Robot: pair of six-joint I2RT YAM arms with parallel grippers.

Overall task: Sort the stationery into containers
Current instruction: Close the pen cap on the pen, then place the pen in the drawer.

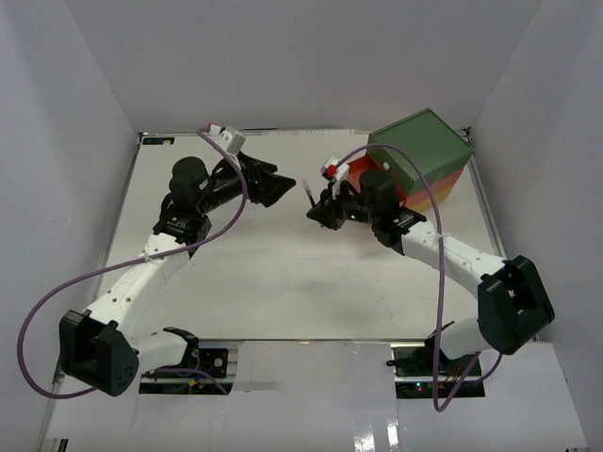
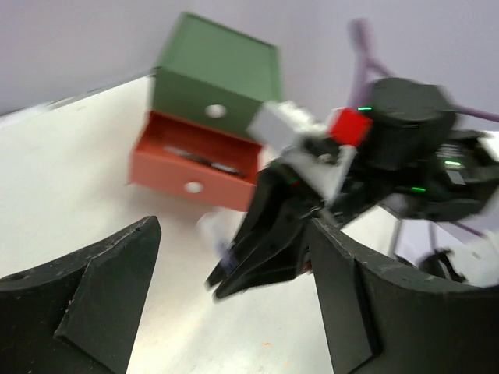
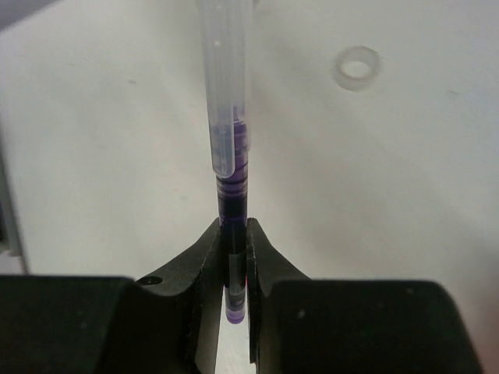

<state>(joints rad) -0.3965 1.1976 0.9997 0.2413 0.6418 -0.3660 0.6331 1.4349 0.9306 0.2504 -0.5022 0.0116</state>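
Because its jaws are pressed together on the barrel, the right gripper (image 3: 234, 234) pinches a thin purple pen (image 3: 231, 156) near one end, clear cap pointing away. I judge that this hold suits sliding it lengthwise into a drawer. Facing it, the left gripper (image 2: 234, 257) stands spread wide and empty, likely leaving the pen to the right arm alone. Beyond, the chest (image 2: 222, 74) has its orange-red middle drawer (image 2: 183, 171) pulled out, thin pens lying inside — the probable destination. A small clear tape roll (image 3: 357, 68) lies loose on the table (image 3: 101, 117) — not yet sorted.
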